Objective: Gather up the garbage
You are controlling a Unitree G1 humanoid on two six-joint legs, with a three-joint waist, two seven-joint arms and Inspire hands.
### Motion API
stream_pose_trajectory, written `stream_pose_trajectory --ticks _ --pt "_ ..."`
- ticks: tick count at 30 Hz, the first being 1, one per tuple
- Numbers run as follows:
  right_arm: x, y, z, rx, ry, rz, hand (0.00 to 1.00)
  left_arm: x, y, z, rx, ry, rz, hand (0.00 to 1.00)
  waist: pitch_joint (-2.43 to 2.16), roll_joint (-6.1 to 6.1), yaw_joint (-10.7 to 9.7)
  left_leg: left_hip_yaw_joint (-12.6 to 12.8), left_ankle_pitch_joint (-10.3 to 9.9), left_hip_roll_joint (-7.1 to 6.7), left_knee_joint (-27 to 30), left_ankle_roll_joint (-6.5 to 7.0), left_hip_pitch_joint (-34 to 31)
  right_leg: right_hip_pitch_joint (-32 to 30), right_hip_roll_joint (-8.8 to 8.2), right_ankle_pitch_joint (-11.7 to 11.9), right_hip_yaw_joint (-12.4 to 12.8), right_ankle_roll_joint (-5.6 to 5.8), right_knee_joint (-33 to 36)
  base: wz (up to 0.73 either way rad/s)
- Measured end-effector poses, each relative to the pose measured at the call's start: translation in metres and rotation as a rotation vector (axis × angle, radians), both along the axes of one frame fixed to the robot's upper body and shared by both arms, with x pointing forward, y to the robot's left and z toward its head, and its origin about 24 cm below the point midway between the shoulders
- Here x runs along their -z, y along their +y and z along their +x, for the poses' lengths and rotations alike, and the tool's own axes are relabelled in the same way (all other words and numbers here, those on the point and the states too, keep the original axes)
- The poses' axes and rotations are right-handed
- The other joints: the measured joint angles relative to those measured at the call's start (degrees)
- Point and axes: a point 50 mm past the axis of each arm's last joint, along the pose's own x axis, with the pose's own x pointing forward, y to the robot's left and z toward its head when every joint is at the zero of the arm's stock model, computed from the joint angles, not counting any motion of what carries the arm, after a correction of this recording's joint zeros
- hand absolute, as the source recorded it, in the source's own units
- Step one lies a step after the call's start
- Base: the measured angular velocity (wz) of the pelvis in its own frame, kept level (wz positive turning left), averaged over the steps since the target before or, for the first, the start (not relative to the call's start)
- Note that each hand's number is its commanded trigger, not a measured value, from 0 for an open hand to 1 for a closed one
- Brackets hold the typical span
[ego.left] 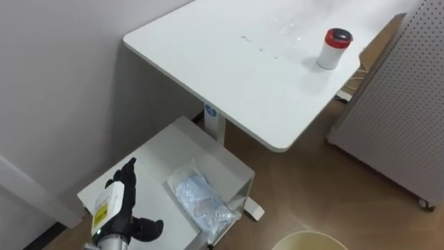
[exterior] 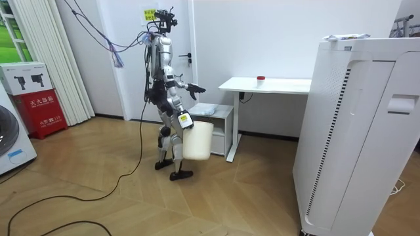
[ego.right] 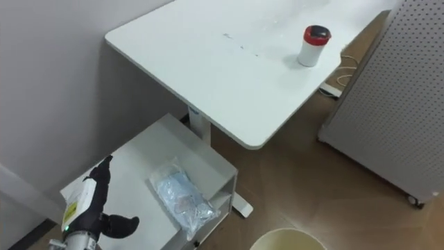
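Observation:
A crumpled clear plastic bag (ego.left: pixel 200 198) with bluish contents lies on a low white side table (ego.left: pixel 173 149), toward its right edge. My left hand (ego.left: pixel 114 201) hovers over the table's left part, a little left of the bag, open with straight fingers and the thumb spread. In the room view I stand facing this table, left arm stretched out toward the bag (exterior: pixel 205 108). My right hand (exterior: pixel 184 120) hangs at my side and carries a white bin (exterior: pixel 197 140) by its rim. The bin's rim (ego.left: pixel 309 241) shows at the bottom of the eye views.
A white desk (ego.left: pixel 229 62) stands just behind the side table, with a red-capped white canister (ego.left: pixel 334 47) on it. A perforated white panel (ego.left: pixel 409 104) stands on the right. A large white appliance (exterior: pixel 354 131) fills the room view's right; a red box (exterior: pixel 38 98) stands at its left.

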Motion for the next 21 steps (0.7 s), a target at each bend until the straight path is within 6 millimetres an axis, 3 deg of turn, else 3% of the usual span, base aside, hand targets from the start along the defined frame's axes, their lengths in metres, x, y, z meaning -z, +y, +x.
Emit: stream_pose_trajectory --ticks 2,10,17,21 --pt "-0.003 -0.004 0.005 0.000 -0.016 -0.010 1.00 -0.002 -0.005 0.006 0.011 -0.005 -0.003 0.00 0.38 0.18 -1.26 0.34 -0.02 -0.11 1.50 0.03 -2.47 -2.90 -0.52 -0.17 0.06 -0.28 2.09 -0.05" --pt "-0.009 -0.008 0.019 0.031 -0.077 -0.014 1.00 -0.008 -0.029 0.017 0.093 -0.038 0.003 0.00 1.50 1.35 -1.94 3.12 -0.41 0.99 4.18 0.56 -8.65 -10.60 -0.37 0.80 0.74 -1.98 5.28 -0.17" --pt "-0.011 -0.013 0.018 0.047 -0.078 -0.031 1.00 -0.019 -0.042 0.030 0.134 -0.091 0.011 0.00 1.68 1.85 -4.56 4.38 -0.78 2.35 6.52 -0.03 -11.87 -13.94 0.40 1.27 0.72 -3.06 6.49 -0.10" --pt "-0.011 -0.016 0.016 0.033 -0.060 -0.054 1.00 -0.019 -0.039 0.033 0.125 -0.090 0.033 0.00 1.73 1.81 -5.97 4.71 -0.90 2.89 7.52 -0.23 -13.66 -15.73 0.97 1.50 1.17 -3.43 6.87 -0.09"
